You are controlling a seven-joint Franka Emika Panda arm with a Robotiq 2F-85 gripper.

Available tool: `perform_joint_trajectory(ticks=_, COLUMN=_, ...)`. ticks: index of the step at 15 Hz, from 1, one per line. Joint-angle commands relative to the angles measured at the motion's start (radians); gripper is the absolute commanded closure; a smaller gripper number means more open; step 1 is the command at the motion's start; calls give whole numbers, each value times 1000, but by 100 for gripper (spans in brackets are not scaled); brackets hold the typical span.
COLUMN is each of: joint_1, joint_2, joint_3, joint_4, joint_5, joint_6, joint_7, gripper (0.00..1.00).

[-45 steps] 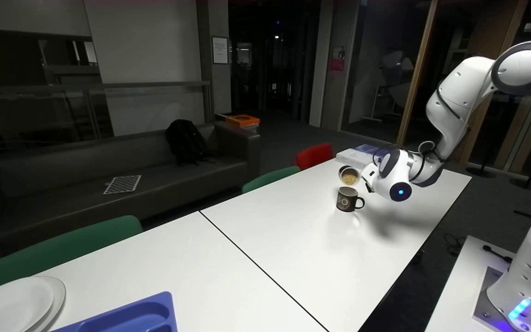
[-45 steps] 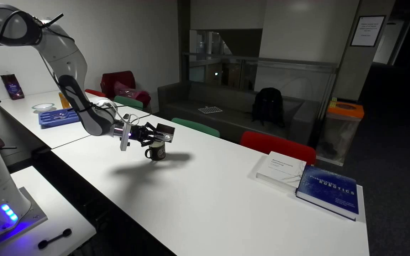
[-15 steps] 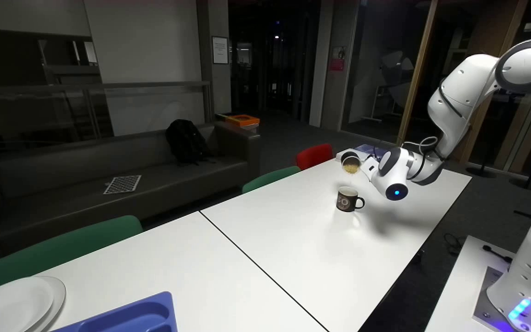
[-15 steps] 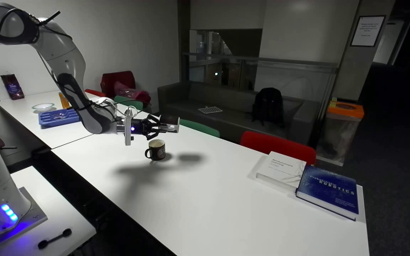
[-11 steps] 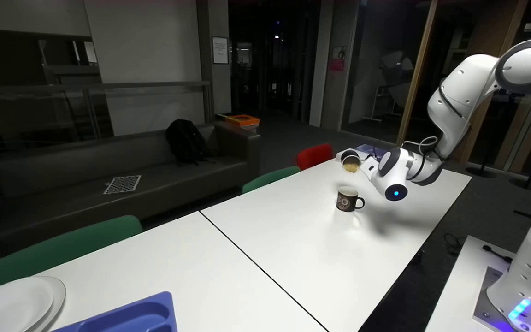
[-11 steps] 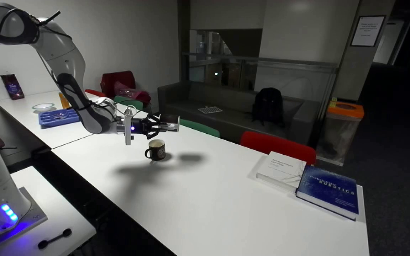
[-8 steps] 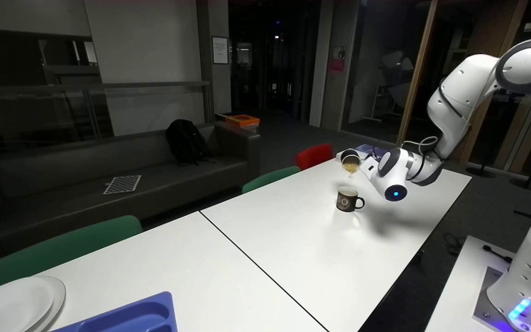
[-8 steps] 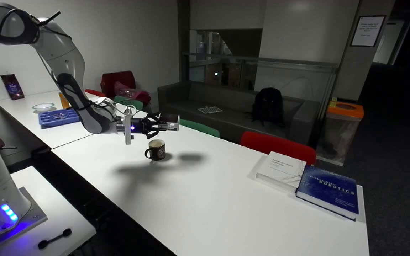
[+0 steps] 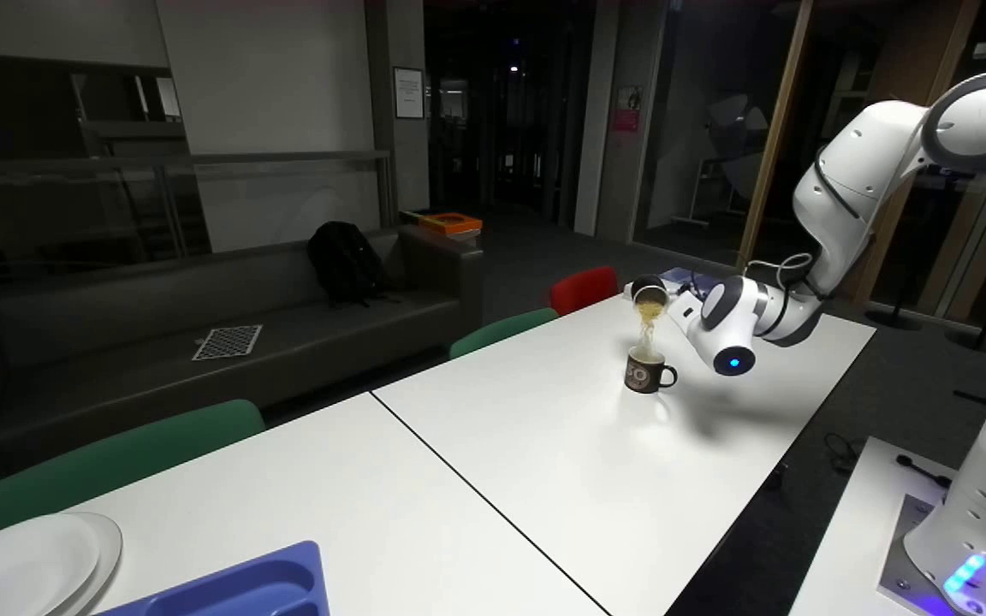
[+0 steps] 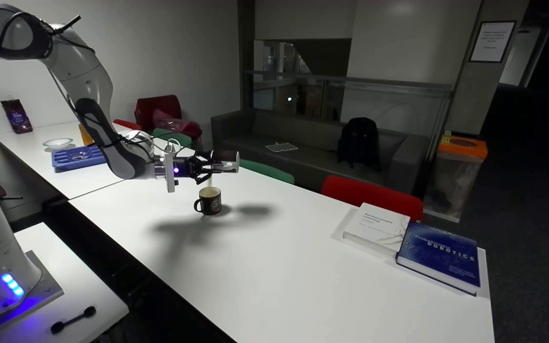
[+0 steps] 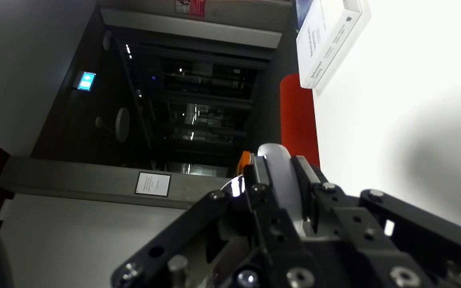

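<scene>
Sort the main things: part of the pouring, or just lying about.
In the job:
black pincer
tilted dark pale-rimmed cup
falling yellowish bits
dark brown cylindrical mug

Lying about:
blue rectangular tray
white round plates
thick white book
blue book
black backpack

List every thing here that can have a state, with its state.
Gripper: clamped on the cup.
Cup: tipped, pouring.
Yellowish bits: in mid-air between cup and mug.
Mug: upright on the table; fill level not visible.
White book: closed, flat.
Blue book: closed, flat.
Dishes: stacked.
Tray: holding small items.
Backpack: upright on the sofa; open or closed, cannot tell.
Base lights: lit blue.
</scene>
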Motion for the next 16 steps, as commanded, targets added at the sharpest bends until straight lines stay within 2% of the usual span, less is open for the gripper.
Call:
perform_joint_trajectory(ticks=1, joint_1=0, joint_2=-79, joint_3=5, joint_4=-51, joint_5=-35, joint_6=-60, joint_7=-10, gripper=95)
perform_joint_trajectory(ticks=16, joint_1=3, joint_2=-93, joint_3=5, joint_4=-65, joint_5=-46, joint_6=-98, joint_7=-5, gripper=95)
